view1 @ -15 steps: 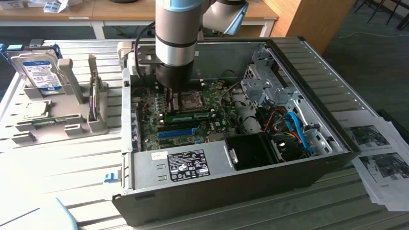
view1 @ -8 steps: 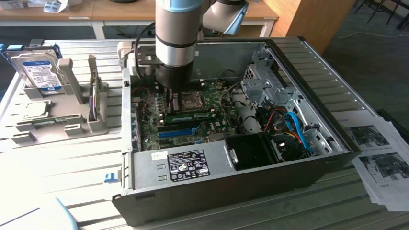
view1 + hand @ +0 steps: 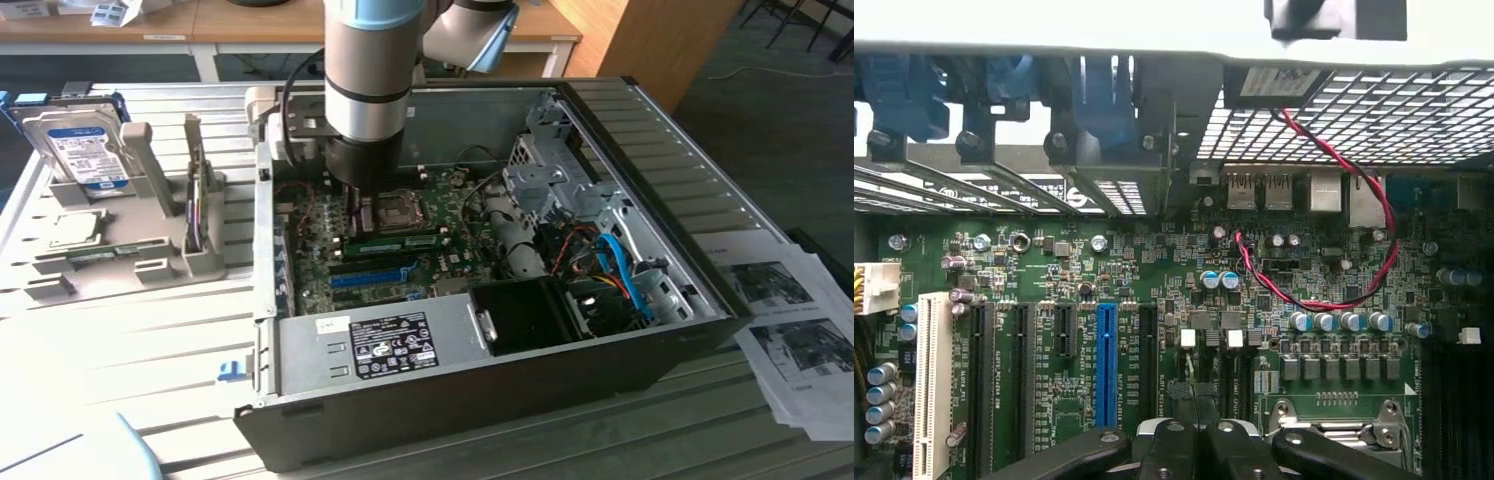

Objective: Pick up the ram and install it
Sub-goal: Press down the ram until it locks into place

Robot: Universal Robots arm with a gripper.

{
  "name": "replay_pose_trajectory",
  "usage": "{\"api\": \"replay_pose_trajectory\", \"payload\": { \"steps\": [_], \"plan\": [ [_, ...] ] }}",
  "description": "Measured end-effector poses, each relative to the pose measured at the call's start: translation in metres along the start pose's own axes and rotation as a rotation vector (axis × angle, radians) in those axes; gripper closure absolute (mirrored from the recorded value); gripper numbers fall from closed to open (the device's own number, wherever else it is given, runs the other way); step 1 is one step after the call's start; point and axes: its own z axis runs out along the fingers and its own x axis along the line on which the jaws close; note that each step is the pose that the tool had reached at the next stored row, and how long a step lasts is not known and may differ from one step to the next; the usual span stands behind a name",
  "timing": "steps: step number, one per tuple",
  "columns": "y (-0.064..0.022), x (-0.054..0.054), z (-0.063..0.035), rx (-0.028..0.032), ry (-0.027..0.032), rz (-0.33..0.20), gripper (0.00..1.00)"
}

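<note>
Slatted pale grey tabletop [image 3: 120,330] carries an open black desktop computer case [image 3: 534,390], lying on its side with its green motherboard [image 3: 400,250] exposed. Silver and blue robot arm [image 3: 367,70] reaches straight down into the case, over the board's end toward the exterior view's left. On that side of the case stands a grey plastic parts rack [image 3: 147,250], holding a boxy silver hard drive with a blue-white label [image 3: 83,150] upright. Printed paper sheets [image 3: 787,330] lie on the exterior view's right. Inside the case, a thin green ram stick [image 3: 396,242] lies seated along the motherboard, just beside the square processor socket [image 3: 398,210]. From the wrist view, the black gripper [image 3: 1196,445] is closed with nothing between its fingers, hovering above the board near a long blue plastic slot [image 3: 1106,365].
</note>
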Motion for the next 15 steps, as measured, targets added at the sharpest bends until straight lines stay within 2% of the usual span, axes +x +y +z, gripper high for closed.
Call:
{"api": "replay_pose_trajectory", "payload": {
  "steps": [15],
  "plan": [
    [0.0002, 0.0007, 0.0027, 0.0000, 0.0000, 0.000, 0.91]
  ]
}}
